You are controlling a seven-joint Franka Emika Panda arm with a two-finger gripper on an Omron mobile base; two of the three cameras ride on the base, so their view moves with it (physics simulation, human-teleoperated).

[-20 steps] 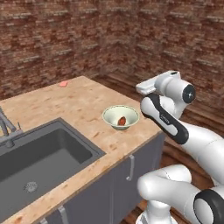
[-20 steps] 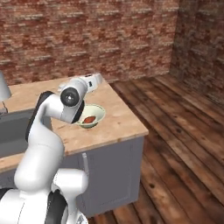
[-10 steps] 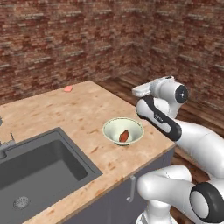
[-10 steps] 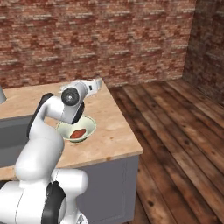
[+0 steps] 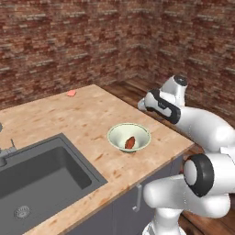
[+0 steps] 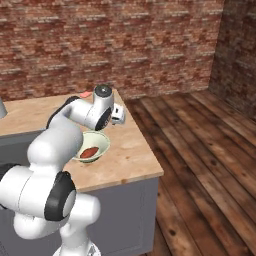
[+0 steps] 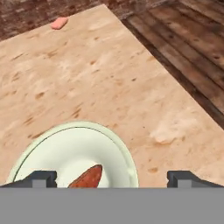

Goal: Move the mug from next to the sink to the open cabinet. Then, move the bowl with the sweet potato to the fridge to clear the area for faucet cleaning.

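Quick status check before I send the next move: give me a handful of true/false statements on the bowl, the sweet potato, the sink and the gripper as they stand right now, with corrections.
1. The sweet potato lies inside the bowl. True.
2. The bowl sits in the sink. False: it stands on the wooden counter, to the right of the basin in the left base view.
3. The gripper is shut on the bowl's rim. False: in the hand view its fingertips are wide apart, open above the bowl, holding nothing.
4. A small pink thing lies near the counter's far edge. True.
5. The sink basin is full of dishes. False: the basin shows just its round drain.
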